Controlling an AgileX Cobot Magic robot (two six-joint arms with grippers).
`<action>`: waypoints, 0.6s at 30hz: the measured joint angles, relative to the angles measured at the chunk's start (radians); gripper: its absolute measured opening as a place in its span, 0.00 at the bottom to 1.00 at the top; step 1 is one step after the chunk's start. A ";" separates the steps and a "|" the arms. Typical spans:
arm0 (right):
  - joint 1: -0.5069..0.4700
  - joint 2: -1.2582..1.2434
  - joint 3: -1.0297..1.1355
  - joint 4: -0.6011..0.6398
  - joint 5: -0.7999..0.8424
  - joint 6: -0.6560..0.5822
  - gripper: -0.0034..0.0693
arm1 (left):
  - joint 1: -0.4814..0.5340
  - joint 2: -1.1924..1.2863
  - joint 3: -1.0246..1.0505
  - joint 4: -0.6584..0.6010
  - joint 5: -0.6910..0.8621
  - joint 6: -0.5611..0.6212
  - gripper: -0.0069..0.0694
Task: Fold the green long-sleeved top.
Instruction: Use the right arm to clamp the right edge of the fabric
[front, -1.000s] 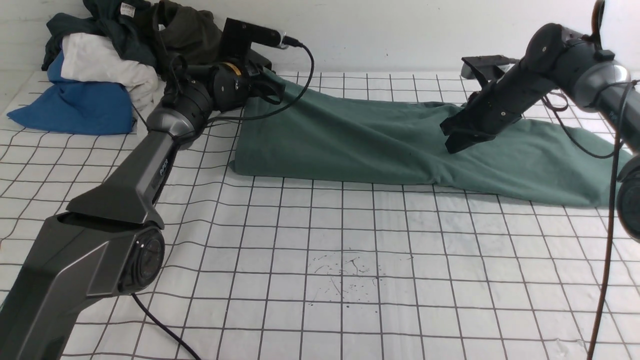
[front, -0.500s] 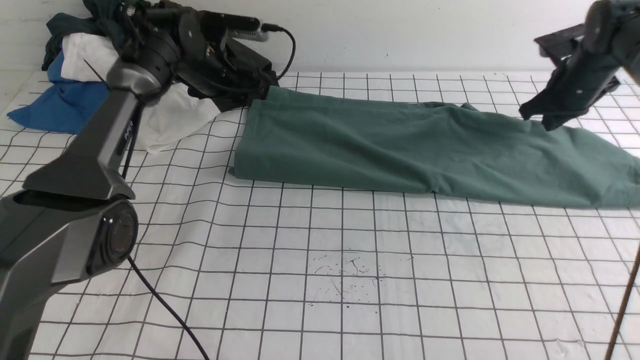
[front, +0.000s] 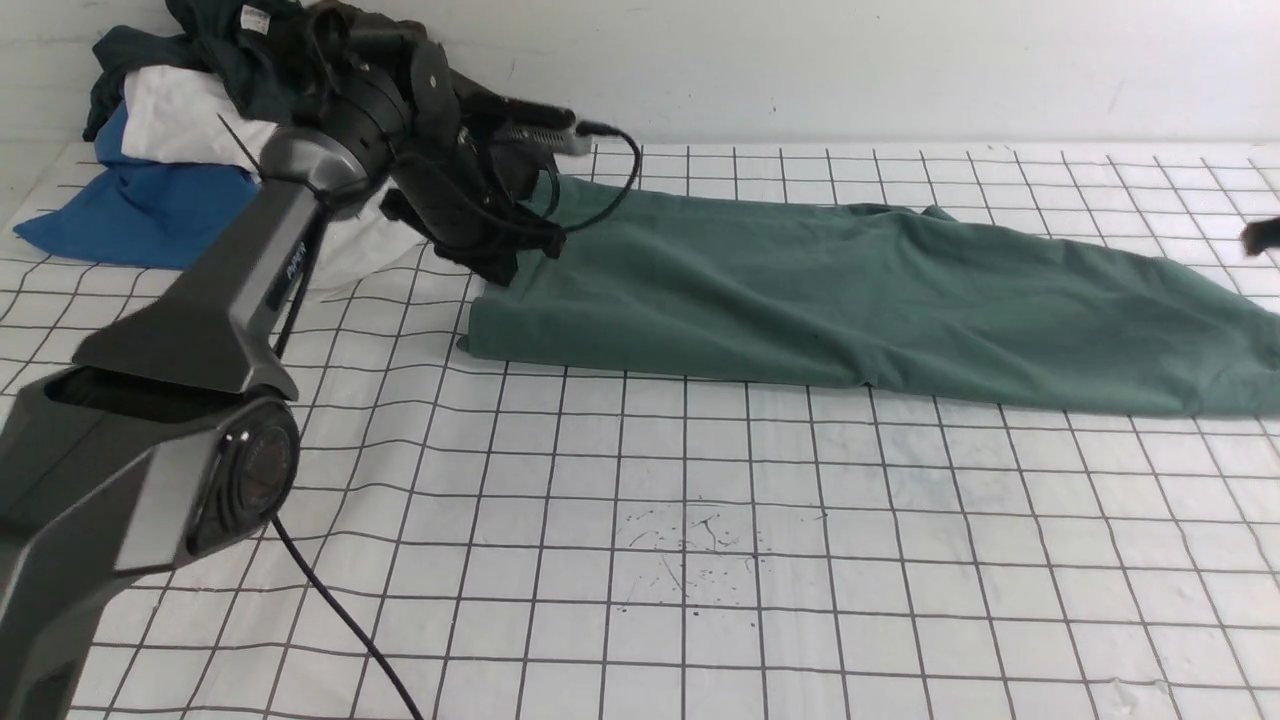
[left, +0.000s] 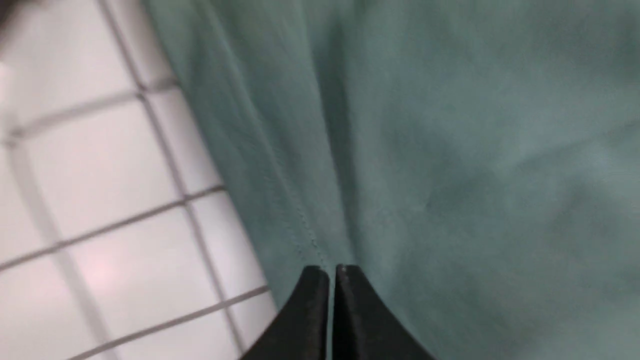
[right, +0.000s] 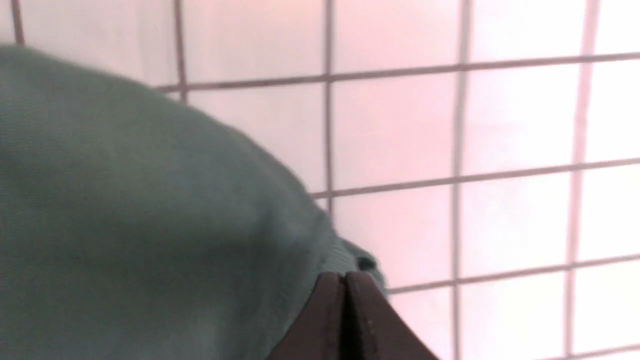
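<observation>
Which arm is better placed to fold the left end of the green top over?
Left. The left gripper, shut, is at the top's left end; the right gripper is at its right end.

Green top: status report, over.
Left gripper shut at left edge, grip unclear. Right gripper shut at right end. Green top flat, long strip. Clothes pile behind left gripper.

A white grid-lined sheet (front: 640, 640) covered the tabletop. On it lay the green long-sleeved top (front: 800, 300), stretched long across the far side, a heap of garments (front: 170, 130) in blue, white and dark cloth at the far-left corner, and dark specks (front: 700, 530) mid-sheet.
</observation>
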 joint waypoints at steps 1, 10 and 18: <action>-0.017 -0.039 0.003 0.038 0.002 -0.003 0.05 | 0.000 -0.049 0.005 -0.004 0.002 0.000 0.08; -0.135 -0.224 0.300 0.242 -0.052 -0.103 0.49 | 0.000 -0.531 0.279 -0.016 0.001 0.013 0.08; -0.120 -0.147 0.511 0.292 -0.232 -0.080 0.86 | -0.001 -0.924 0.833 0.073 0.006 0.054 0.08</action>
